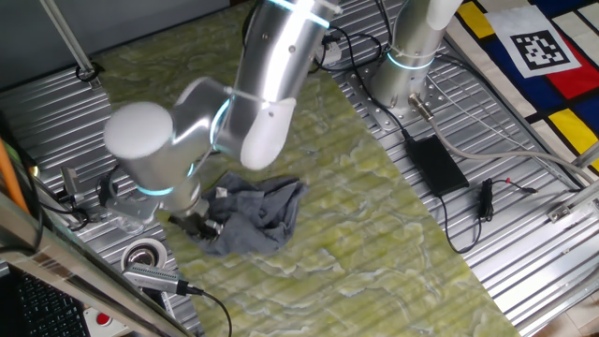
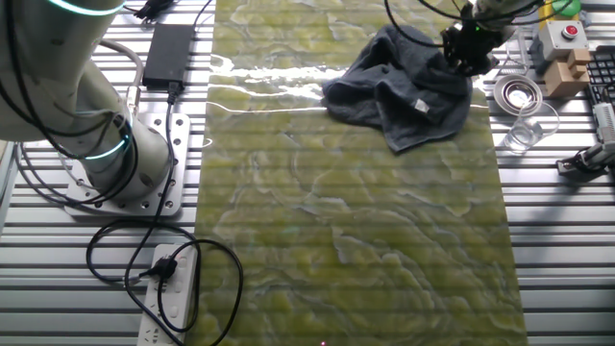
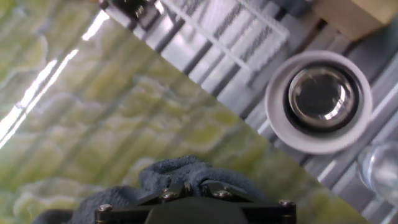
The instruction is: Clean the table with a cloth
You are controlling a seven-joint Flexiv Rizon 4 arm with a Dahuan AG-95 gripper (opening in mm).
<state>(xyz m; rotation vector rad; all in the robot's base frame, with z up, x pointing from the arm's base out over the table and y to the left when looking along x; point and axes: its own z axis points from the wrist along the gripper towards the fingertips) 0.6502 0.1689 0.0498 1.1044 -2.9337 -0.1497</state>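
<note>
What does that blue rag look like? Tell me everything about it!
The cloth is soft blue-grey fabric, like thin towelling, crumpled into a loose heap with folds and drooping corners. A small pale tag sticks out of one fold. It lies on the yellow-green marbled table, close to the edge beside the ribbed metal panel. The gripper holds one end of it raised off the table; the hand view shows fabric bunched right at the fingers. Nothing else touches it.

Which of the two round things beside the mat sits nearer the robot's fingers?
The white tape roll with a shiny centre; the clear glass cup stands farther from the gripper, which is holding the cloth.
</note>
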